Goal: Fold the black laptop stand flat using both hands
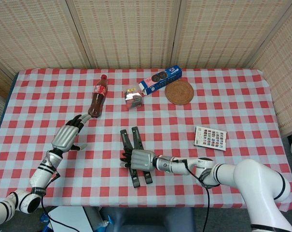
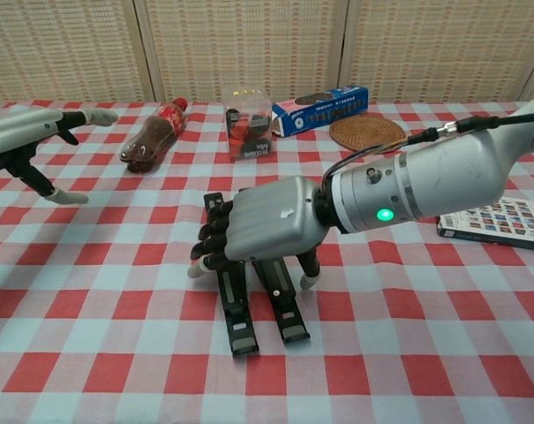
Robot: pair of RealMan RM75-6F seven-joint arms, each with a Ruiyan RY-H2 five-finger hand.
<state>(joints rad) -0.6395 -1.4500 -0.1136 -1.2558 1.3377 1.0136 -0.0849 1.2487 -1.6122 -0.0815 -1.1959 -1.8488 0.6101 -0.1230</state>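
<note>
Laptop stand [image 1: 134,155] looks pretty much flat on the desk, front-center. Right hand [image 2: 265,230] sits on it w/ fingers curled over; left hand [image 1: 65,137] hangs open, nothing held. Prob not done yet imo.

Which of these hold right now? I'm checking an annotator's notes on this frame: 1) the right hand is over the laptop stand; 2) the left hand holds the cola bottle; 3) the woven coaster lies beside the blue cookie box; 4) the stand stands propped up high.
1) True: the right hand lies on top of the black laptop stand.
2) False: the left hand is clear of the cola bottle and holds nothing.
3) True: the woven coaster sits next to the blue cookie box.
4) False: the stand lies low on the tablecloth.
</note>
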